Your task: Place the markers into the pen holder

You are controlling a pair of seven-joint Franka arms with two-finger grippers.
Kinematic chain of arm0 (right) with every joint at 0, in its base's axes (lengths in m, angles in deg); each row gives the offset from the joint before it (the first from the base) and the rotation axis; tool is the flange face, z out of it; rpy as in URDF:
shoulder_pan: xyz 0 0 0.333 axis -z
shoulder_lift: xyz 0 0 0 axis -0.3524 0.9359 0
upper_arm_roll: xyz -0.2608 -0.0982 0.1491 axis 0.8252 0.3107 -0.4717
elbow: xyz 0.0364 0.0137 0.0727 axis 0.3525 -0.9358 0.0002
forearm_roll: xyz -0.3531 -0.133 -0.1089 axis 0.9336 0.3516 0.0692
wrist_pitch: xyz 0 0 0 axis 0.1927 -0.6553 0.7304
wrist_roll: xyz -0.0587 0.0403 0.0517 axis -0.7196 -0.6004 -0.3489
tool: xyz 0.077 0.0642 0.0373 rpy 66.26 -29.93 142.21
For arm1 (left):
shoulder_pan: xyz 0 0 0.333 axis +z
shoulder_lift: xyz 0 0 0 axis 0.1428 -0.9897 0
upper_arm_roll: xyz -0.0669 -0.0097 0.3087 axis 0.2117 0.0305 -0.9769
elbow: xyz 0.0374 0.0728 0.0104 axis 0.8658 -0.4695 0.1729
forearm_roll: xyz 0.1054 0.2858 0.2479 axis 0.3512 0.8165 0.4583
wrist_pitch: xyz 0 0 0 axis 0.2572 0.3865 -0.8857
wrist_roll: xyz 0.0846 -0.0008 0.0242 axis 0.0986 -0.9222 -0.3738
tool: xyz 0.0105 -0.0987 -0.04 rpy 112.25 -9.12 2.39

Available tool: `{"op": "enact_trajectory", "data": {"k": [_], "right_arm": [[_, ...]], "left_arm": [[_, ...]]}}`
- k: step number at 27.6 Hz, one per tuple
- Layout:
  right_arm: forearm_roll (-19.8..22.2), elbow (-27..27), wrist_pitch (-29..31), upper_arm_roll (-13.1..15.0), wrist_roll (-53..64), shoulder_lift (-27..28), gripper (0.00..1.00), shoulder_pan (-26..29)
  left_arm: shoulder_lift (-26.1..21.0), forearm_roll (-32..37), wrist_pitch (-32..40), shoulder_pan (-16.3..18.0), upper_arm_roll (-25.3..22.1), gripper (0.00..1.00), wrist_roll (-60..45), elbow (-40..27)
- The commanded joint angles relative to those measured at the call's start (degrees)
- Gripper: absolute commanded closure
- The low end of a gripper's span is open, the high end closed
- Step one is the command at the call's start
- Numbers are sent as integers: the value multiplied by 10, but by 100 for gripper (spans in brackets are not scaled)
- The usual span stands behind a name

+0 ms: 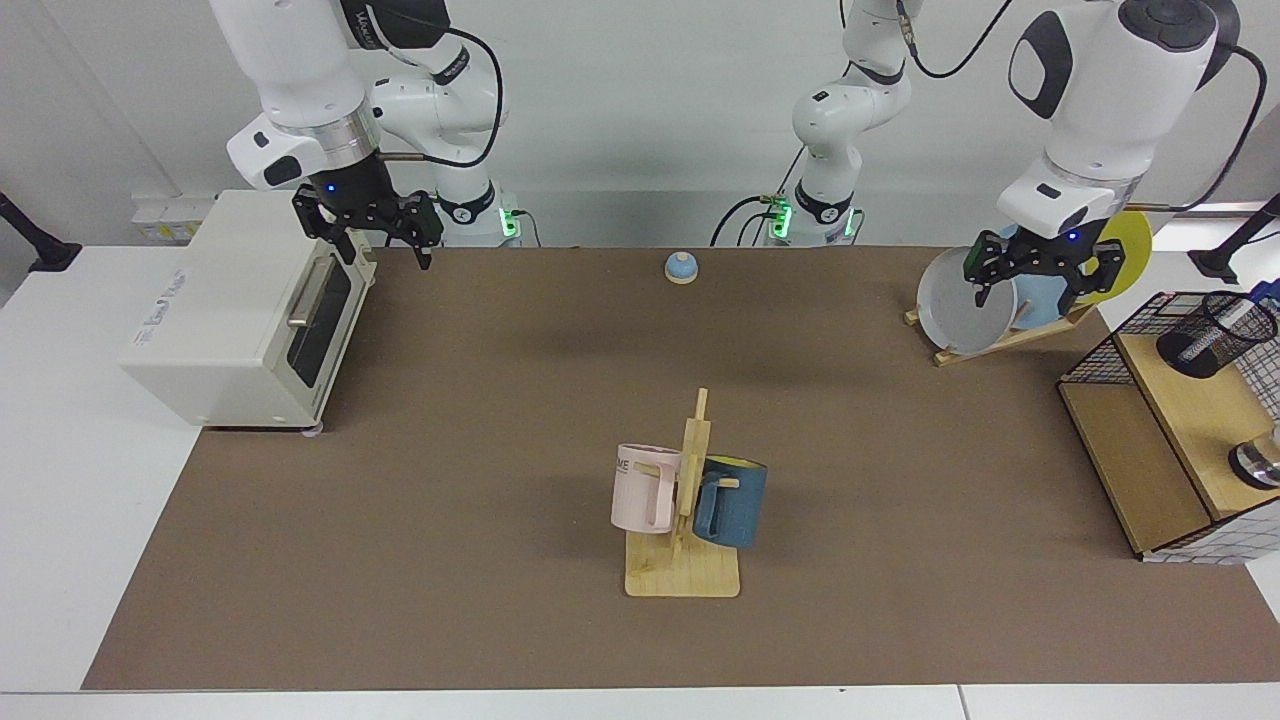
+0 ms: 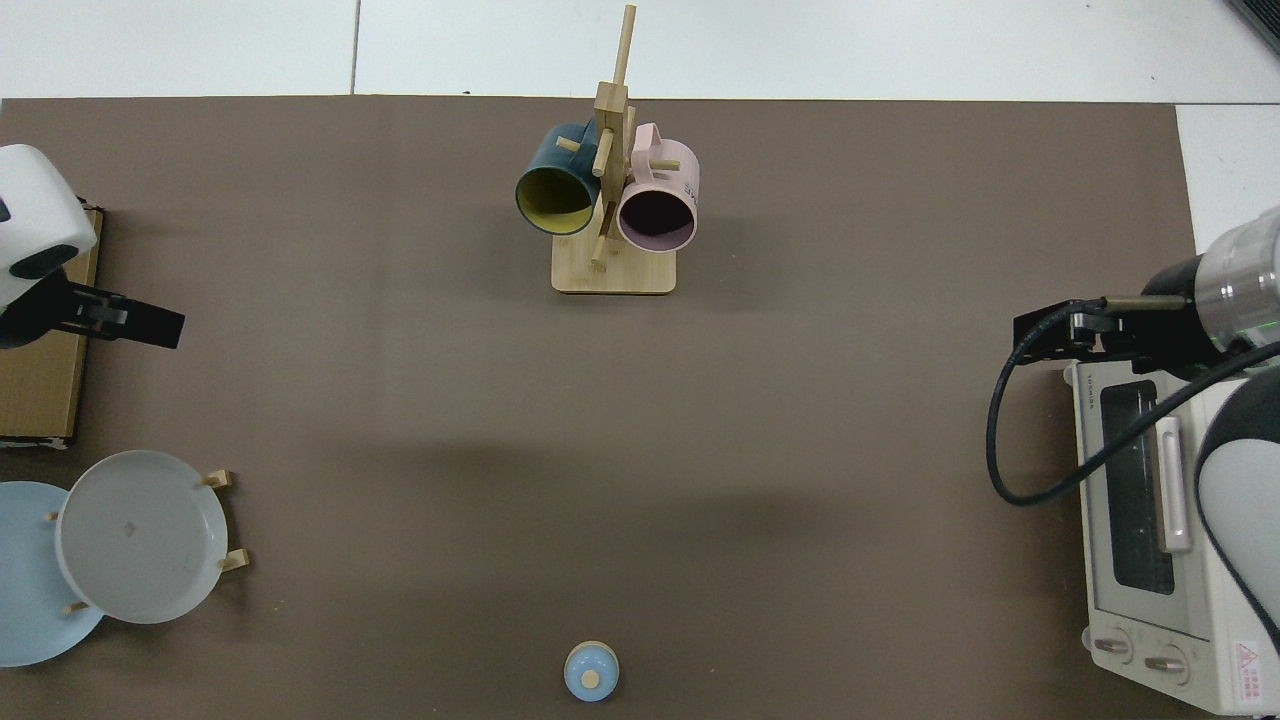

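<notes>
I count one marker [image 1: 1243, 312], standing tilted in the one pen holder [image 1: 1216, 335] on the wooden shelf [image 1: 1190, 415] at the tabletop's edge. My left hand [image 1: 1037, 280] hangs open and empty before the plates; my right hand [image 1: 378, 238] waits open beside the toaster oven [image 1: 235, 310].

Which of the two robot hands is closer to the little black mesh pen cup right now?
The left gripper. It hangs open in front of the plates, a short way from the pen cup. The right gripper waits across the table by the toaster oven.
</notes>
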Motion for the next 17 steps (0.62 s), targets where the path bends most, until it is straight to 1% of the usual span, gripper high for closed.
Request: {"op": "enact_trajectory", "data": {"k": [1,4,7,10,17], "right_arm": [[-7,-10,3,-8,9,-8,0,13],[-7,-10,3,-8,9,-8,0,13],[-7,-10,3,-8,9,-8,0,13],[-7,-10,3,-8,9,-8,0,13],[-7,-10,3,-8,9,-8,0,13]], "left_arm": [[4,-38,47,-2,12,0,-118,24],[4,-58,72,-1,20,0,-169,44],[7,-63,90,-2,20,0,-198,48],[18,-64,90,-2,23,0,-198,47],[21,-63,90,-3,21,0,-196,47]]}}
